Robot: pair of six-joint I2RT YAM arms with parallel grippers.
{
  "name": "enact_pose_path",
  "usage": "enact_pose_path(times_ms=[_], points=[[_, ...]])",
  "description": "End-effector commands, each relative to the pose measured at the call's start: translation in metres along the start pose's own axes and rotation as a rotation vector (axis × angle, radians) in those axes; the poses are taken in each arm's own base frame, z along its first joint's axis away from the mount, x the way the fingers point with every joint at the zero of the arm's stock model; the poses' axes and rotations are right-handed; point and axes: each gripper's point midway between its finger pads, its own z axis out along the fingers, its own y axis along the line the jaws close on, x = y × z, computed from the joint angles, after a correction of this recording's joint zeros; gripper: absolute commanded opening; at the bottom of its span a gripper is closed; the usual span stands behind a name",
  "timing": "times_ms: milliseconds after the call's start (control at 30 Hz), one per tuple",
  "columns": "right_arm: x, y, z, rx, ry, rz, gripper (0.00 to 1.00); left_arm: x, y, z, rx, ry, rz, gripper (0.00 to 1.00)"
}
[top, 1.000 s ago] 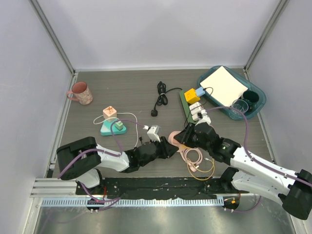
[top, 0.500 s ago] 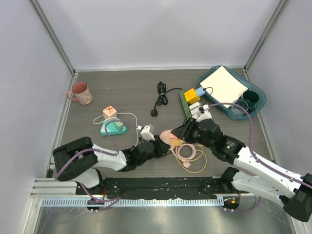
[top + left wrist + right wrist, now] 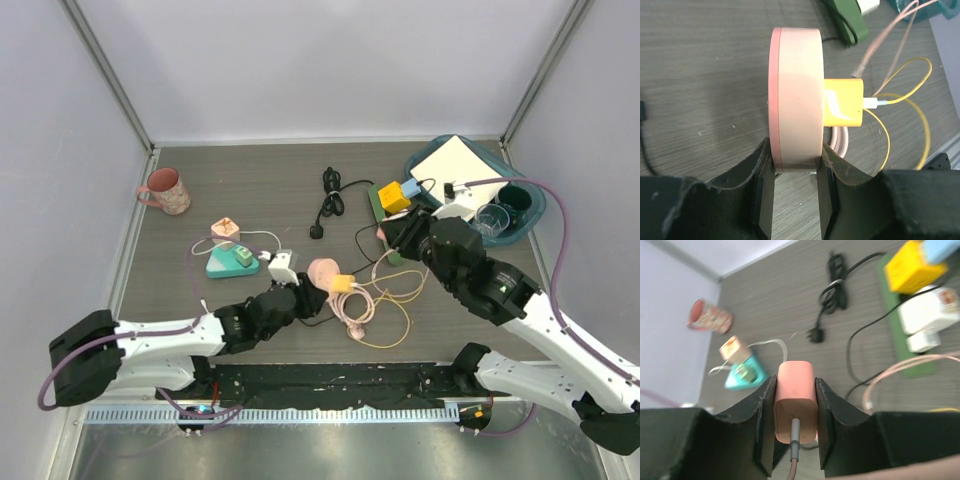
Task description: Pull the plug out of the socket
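The round pink socket [image 3: 795, 100] stands on edge just above the table, and my left gripper [image 3: 795, 160] is shut on its lower rim. In the top view the socket [image 3: 322, 271] sits near the centre, in front of my left gripper [image 3: 308, 287]. A yellow plug [image 3: 842, 102] with a yellow cable [image 3: 400, 300] still sits in its right face. The pink plug [image 3: 795, 400] is clamped between the fingers of my right gripper [image 3: 795, 385], raised and well apart from the socket. Its pink cable [image 3: 360, 305] trails down to the table. The right gripper [image 3: 388, 237] hangs near the power strip.
A green power strip [image 3: 384, 222] carrying a yellow cube and white adapters lies at the back right, beside a teal bin [image 3: 530, 200]. A coiled black cable [image 3: 330, 195] lies at the back. A teal socket block [image 3: 232, 262], a peach cube [image 3: 226, 228] and a pink mug [image 3: 165, 190] are on the left.
My right gripper has moved up and to the right with the pink plug, away from the socket. The left gripper has drawn the socket leftward, and the cables have stretched out.
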Motion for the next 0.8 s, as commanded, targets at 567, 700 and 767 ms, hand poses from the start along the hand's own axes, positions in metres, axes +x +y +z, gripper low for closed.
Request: enact_pose_path(times_ms=[567, 700, 767], points=[[-0.003, -0.195, -0.009, 0.655, -0.129, 0.028, 0.01, -0.060, 0.022, -0.059, -0.070, -0.095, 0.183, 0.00], [0.014, -0.220, -0.013, 0.718, -0.129, 0.127, 0.01, -0.056, 0.026, -0.060, -0.079, -0.065, 0.242, 0.00], [0.031, -0.225, -0.010, 0.695, -0.088, 0.167, 0.01, -0.047, 0.024, -0.056, -0.052, -0.045, 0.237, 0.00]])
